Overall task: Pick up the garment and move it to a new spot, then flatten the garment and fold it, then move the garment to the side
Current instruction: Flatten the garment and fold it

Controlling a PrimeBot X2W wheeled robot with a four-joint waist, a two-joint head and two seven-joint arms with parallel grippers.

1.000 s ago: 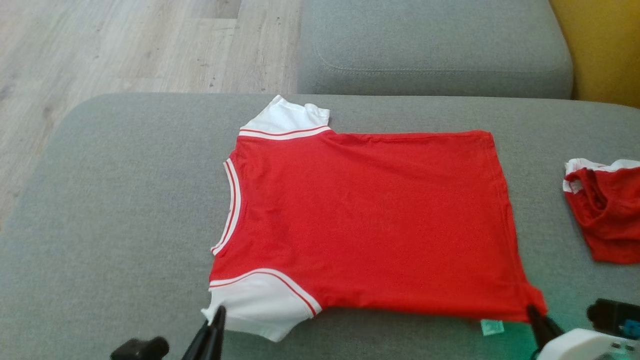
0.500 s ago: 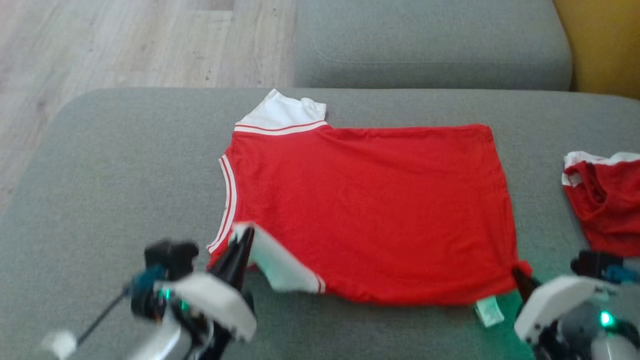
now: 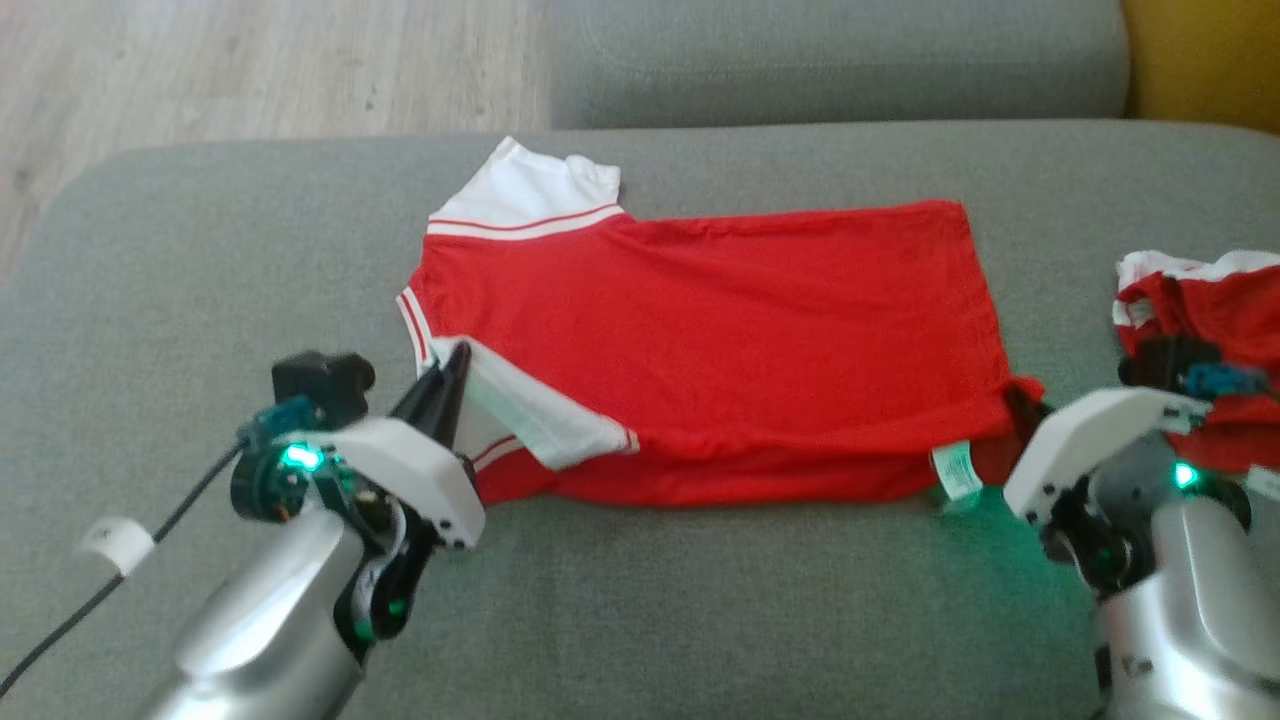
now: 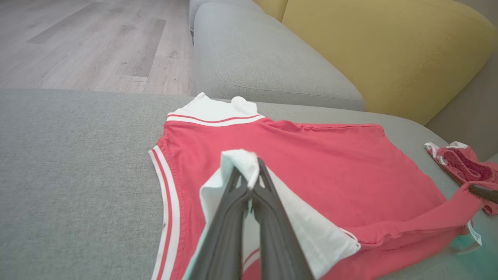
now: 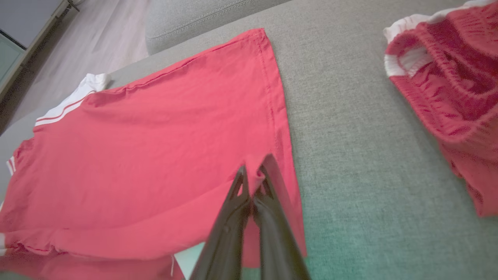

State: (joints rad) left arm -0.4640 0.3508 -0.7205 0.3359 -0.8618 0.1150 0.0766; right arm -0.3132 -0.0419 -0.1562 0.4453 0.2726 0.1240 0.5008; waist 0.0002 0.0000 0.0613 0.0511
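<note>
Soft shirt (image 3: 720, 320) raised; left tool (image 4: 249, 184), right tool (image 5: 255, 177) pinching.

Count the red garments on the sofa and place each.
2. The red T-shirt lies spread centrally, near edge held by the left gripper and right gripper. A crumpled red garment sits apart to its right. Others may lie out of frame.

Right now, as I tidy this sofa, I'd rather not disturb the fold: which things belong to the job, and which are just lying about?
In the job: red shirt; left gripper, shut on its white sleeve; right gripper, shut on its hem; grey seat beneath.
Lying about: crumpled red garment; yellow cushion.
</note>
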